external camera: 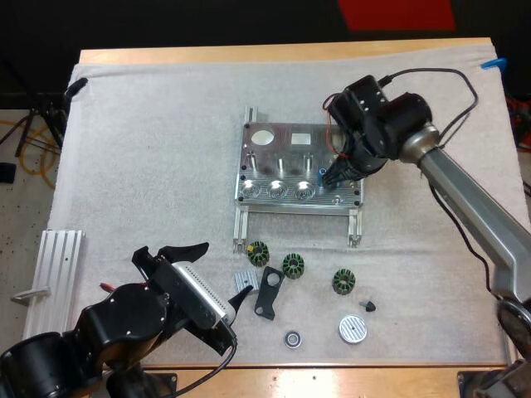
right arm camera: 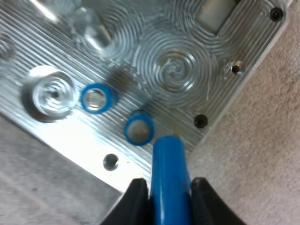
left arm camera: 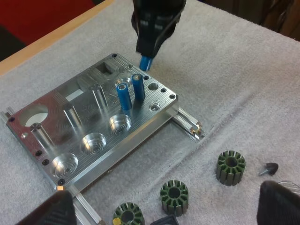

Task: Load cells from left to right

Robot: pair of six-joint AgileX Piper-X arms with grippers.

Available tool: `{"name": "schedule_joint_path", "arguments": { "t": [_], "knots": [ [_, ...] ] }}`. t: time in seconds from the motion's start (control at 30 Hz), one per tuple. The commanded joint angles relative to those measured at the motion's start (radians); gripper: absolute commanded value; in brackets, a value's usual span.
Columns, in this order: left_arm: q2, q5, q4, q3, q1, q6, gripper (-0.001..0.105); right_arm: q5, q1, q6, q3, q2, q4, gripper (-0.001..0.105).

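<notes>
Nearest, the left gripper [external camera: 170, 249] is standing wide open, holding nothing, at 7 o'clock from the fixture [external camera: 286, 137]. Farther, the right gripper [right arm camera: 168, 199] is pinching a blue cell [right arm camera: 168, 164] from both sides, its free end pointing down. In my judgement it should be holding the cell vertical, centring it over the next free hole, then lowering slowly without knocking the two seated cells [left arm camera: 124, 93]. The cell is hanging just beside them, over the fixture's 4 o'clock corner.
</notes>
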Motion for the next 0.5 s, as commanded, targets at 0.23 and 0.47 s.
{"name": "schedule_joint_path", "arguments": {
  "t": [0.23,0.47],
  "knots": [
    [-0.005,-0.019,-0.011,-0.006,0.002,-0.013,0.076,0.057,-0.001,-0.023,-0.01,0.06,0.001,0.0],
    [-0.005,-0.019,-0.011,-0.006,0.002,-0.013,0.076,0.021,-0.001,-0.025,-0.01,0.085,0.013,0.0]
  ]
}}
